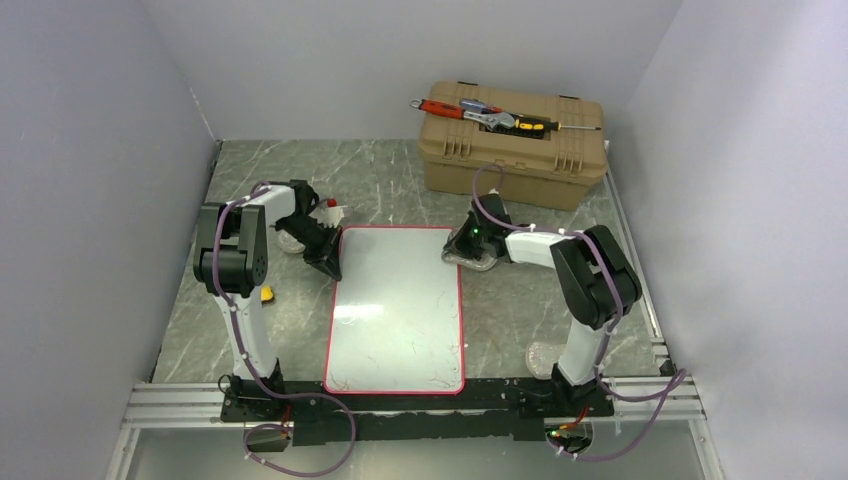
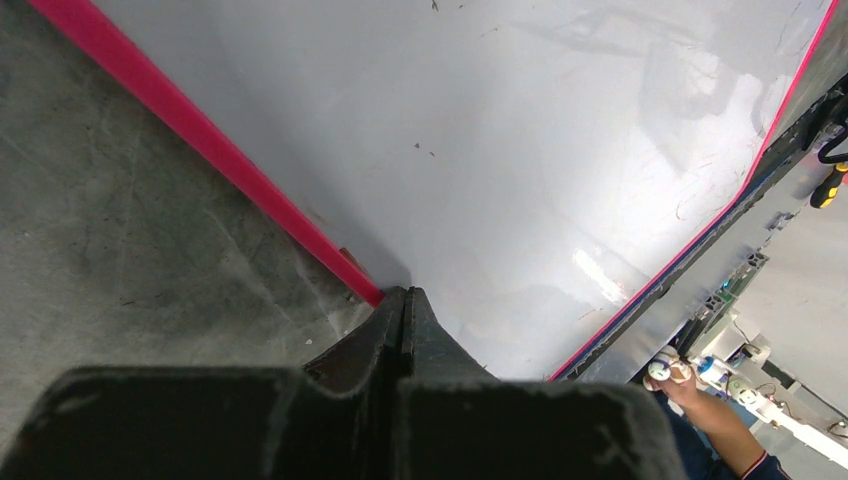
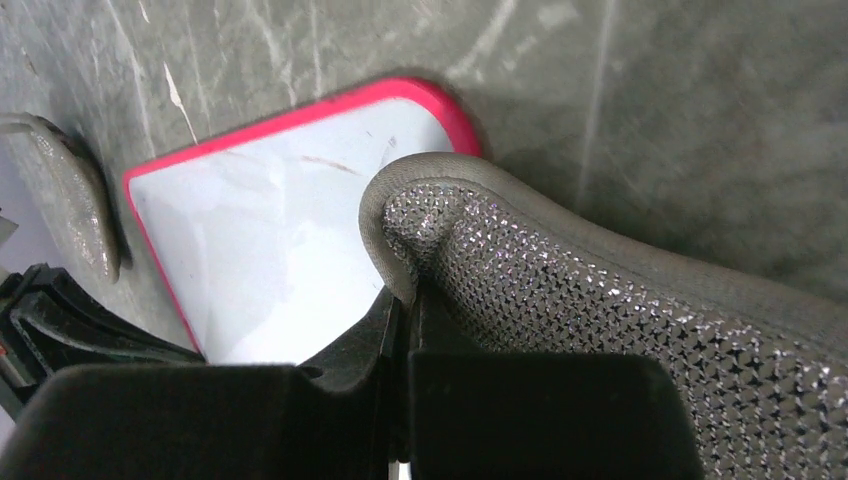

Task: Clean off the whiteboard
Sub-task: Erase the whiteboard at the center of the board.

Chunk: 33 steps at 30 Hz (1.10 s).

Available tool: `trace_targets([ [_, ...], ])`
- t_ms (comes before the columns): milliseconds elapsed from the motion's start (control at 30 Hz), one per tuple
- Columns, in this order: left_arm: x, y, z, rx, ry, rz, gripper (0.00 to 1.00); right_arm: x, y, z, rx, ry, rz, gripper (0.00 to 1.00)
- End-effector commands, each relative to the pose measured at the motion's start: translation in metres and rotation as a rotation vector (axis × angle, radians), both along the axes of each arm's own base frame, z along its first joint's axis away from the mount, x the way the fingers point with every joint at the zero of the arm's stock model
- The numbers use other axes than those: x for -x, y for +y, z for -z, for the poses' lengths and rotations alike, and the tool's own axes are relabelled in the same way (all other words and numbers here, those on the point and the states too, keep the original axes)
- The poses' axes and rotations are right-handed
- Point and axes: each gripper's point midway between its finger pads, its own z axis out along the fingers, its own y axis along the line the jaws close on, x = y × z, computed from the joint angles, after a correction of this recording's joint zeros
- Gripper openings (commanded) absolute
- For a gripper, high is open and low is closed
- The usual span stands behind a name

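The whiteboard [image 1: 395, 310] lies flat mid-table, glossy white inside a thin red rim [image 2: 200, 130], with faint pen scribbles near its front end [image 1: 440, 378]. My left gripper [image 1: 330, 268] is shut with nothing between its fingers; its tip [image 2: 405, 295] rests at the board's left rim, near the far left corner. My right gripper [image 1: 462, 248] is shut on the folded edge of a grey sparkly cloth [image 3: 600, 300], which lies by the board's far right corner [image 3: 440, 100]. In the right wrist view the white surface [image 3: 270, 230] shows just beyond the pinched cloth.
A tan toolbox [image 1: 512, 150] with hand tools on its lid stands at the back right. A small red and white item [image 1: 330, 210] lies behind the board, a yellow piece [image 1: 266, 294] by the left arm, a clear round thing [image 1: 545, 358] near the right base.
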Motion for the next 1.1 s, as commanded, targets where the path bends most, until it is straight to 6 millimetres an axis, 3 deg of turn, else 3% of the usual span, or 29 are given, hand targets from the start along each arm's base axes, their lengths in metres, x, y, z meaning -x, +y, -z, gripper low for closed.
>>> trace_targets([
  [0,-0.027,0.04,0.035,-0.209,-0.142,0.077,0.04,0.041,-0.047,0.092,0.301,0.235,-0.008,0.0],
  [67,-0.027,0.041,0.035,-0.211,-0.138,0.076,0.04,0.031,-0.036,0.093,0.274,0.237,-0.021,0.0],
  [167,-0.027,0.041,0.033,-0.213,-0.139,0.078,0.04,0.057,-0.027,0.091,0.247,0.285,-0.078,0.0],
  [433,-0.025,0.04,0.03,-0.205,-0.137,0.079,0.04,0.232,-0.043,0.068,0.238,0.439,-0.228,0.0],
  [533,-0.025,0.04,0.028,-0.205,-0.146,0.083,0.04,0.271,-0.044,0.057,0.189,0.49,-0.281,0.0],
  [633,-0.025,0.04,0.026,-0.205,-0.149,0.084,0.04,0.29,-0.043,0.051,0.15,0.525,-0.323,0.0],
  [733,-0.024,0.039,0.027,-0.2,-0.151,0.082,0.04,0.277,-0.052,0.051,0.223,0.502,-0.333,0.0],
  [867,-0.021,0.04,0.031,-0.204,-0.141,0.086,0.04,0.214,-0.036,0.047,0.199,0.403,-0.316,0.0],
  [1067,-0.023,0.042,0.029,-0.211,-0.146,0.09,0.04,0.096,-0.015,0.062,0.219,0.289,-0.248,0.0],
])
